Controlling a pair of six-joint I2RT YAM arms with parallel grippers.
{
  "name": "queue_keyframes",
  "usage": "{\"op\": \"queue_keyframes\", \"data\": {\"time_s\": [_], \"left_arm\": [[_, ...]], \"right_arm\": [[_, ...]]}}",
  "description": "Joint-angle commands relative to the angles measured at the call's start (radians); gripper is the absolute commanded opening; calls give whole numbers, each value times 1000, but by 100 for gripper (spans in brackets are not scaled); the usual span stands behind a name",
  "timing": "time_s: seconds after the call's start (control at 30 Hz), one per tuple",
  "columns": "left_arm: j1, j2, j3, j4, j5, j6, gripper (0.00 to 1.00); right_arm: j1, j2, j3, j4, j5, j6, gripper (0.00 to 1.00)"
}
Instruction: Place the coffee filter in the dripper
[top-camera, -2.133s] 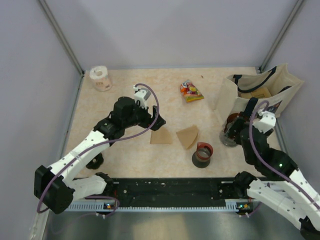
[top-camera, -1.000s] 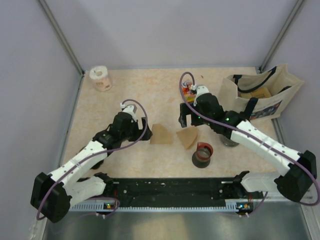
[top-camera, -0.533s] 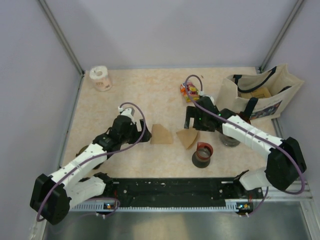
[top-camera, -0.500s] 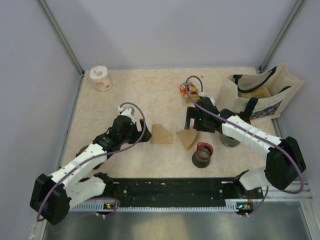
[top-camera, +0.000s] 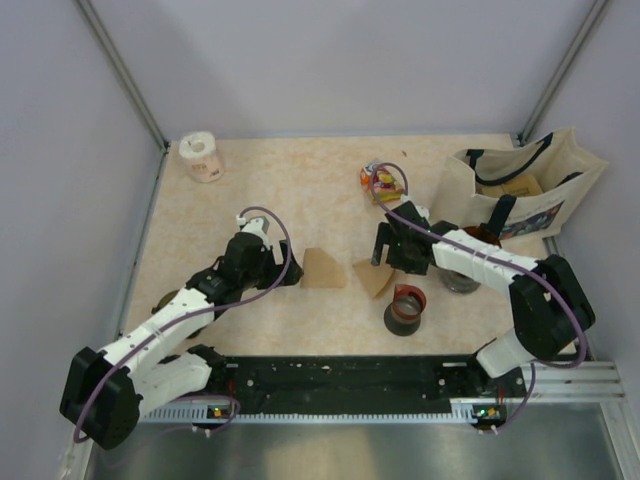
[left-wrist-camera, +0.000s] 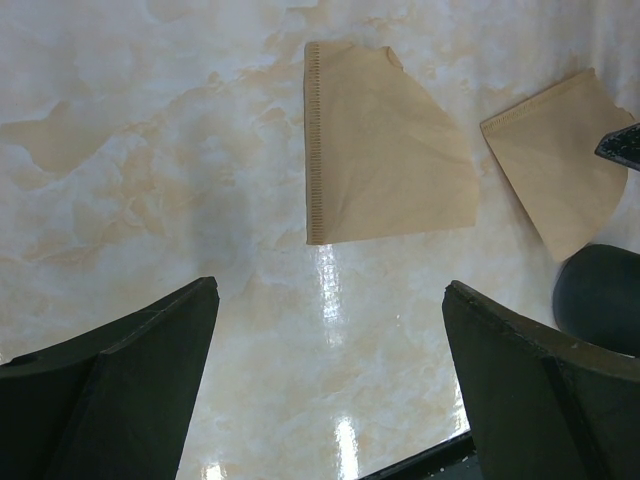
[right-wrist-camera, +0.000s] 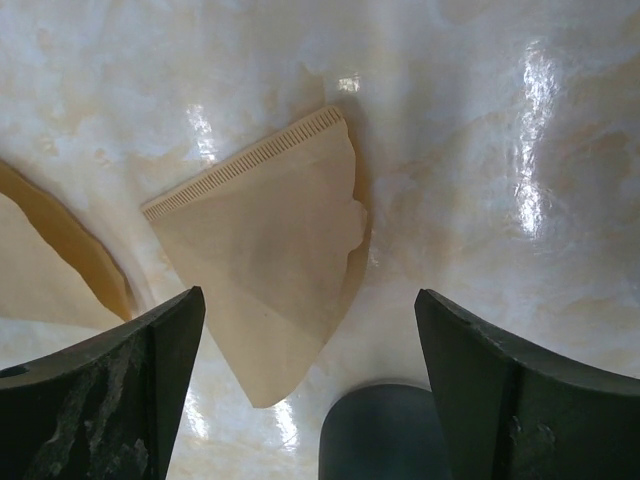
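Hovering the right gripper, jaws wide and empty, over a flat coffee filter, probably needing a drop-and-pinch next, dripper sitting by the tote bag.

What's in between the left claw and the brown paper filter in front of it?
Nothing but bare, shiny tabletop. The left wrist view shows it: the open left claw sits short of that coffee filter.
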Motion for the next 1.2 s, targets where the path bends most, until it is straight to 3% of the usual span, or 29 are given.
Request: {"op": "queue_keyframes", "data": {"time_s": [0.0, 0.43, 0.7, 0.83, 0.97, 1.17], "left_arm": [[3, -27, -8, 43, -16, 0, 99], [3, -18, -11, 45, -3, -3, 99], [3, -11, -11, 45, 28, -4, 99], [5, -9, -9, 45, 27, -4, 99], [3, -11, -11, 42, 22, -6, 99], [5, -11, -9, 26, 11, -3, 99]], "right_arm": [[-11, 34, -11, 66, -26, 18, 83], [-12, 88, -58, 126, -21, 58, 41], [-12, 86, -71, 137, 5, 64, 25], [-12, 84, -80, 157, 11, 57, 9], [-12, 78, -85, 184, -1, 29, 0], [-12, 2, -89, 229, -44, -126, 0]]}}
